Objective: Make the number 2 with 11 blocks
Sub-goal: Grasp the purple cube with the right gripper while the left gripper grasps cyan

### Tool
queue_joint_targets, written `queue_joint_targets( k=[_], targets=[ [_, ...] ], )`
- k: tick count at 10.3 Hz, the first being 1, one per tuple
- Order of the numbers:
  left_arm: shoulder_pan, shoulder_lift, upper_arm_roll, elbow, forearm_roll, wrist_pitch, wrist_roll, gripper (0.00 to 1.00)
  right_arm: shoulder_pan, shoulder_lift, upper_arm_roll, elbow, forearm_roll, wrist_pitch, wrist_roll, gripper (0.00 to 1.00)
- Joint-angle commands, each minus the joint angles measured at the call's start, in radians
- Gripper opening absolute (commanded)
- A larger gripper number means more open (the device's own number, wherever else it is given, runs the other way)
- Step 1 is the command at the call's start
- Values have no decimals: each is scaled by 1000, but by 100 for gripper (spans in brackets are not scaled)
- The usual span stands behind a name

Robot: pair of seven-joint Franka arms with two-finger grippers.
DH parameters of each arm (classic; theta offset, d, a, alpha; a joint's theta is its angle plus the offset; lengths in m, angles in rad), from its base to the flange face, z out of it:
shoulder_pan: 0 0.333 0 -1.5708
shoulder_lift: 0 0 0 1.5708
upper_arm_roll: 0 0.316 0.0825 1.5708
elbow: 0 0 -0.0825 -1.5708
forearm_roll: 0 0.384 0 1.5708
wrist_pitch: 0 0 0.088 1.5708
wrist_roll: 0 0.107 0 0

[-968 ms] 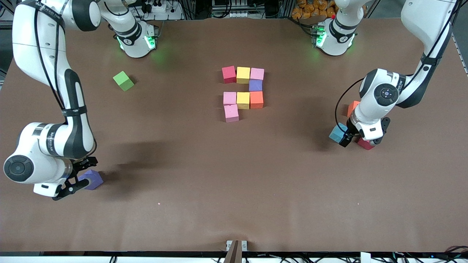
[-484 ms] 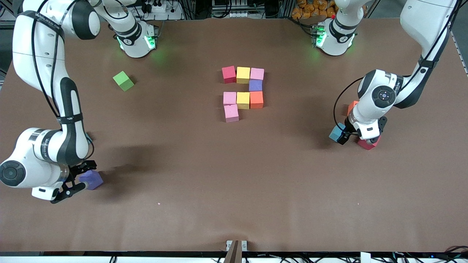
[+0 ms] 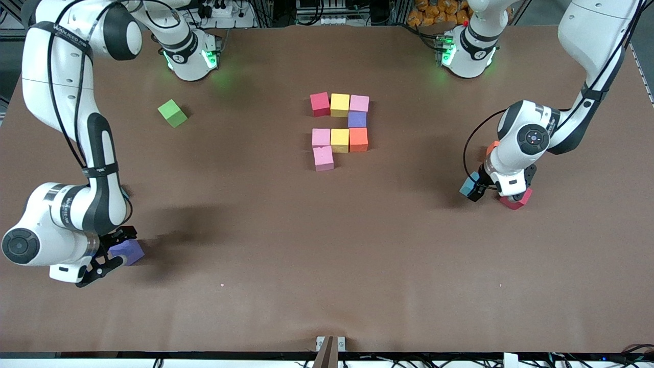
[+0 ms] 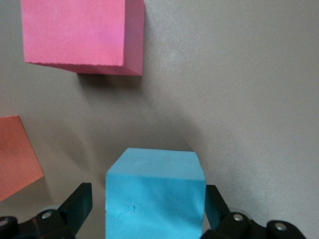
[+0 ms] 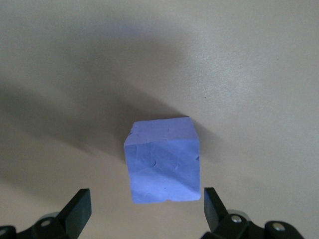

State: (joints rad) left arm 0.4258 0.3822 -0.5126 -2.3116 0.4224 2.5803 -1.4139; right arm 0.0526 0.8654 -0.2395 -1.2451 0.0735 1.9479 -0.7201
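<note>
Straddling the light blue block (image 4: pixel 155 194), the left gripper (image 4: pixel 149 214) is hanging spread; the right gripper (image 5: pixel 144 211) is gaping around a purple block (image 5: pixel 162 160).

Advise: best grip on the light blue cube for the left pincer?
Take the light blue cube from above, across its two side faces. It sits flat between the open left pincer fingers, with gaps on both sides; the red cube stands clear.
</note>
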Motion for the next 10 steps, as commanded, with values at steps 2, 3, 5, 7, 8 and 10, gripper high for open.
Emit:
queue_joint_targets(
  k=[2,3,5,7,8,10],
  targets=[
    [14,17,-7,9,19,-2,1,100,-17,38,3,58,20,-11,-56,100],
    [14,21,-7,14,19,-2,-2,100,-20,40,3,58,20,-9,-58,100],
    [14,23,-6,14,19,-2,-5,100,-25,47,5,59,20,-7,-94,100],
    [14,30,-3,15,18,-2,-13,100,-33,50,3,58,37,8,-140,100],
    [14,30,-3,15,18,-2,-14,100,-33,56,0,58,75,9,-168,100],
    [16,37,-3,17,18,-2,-16,100,-30,64,-6,58,77,19,-170,100]
  ],
)
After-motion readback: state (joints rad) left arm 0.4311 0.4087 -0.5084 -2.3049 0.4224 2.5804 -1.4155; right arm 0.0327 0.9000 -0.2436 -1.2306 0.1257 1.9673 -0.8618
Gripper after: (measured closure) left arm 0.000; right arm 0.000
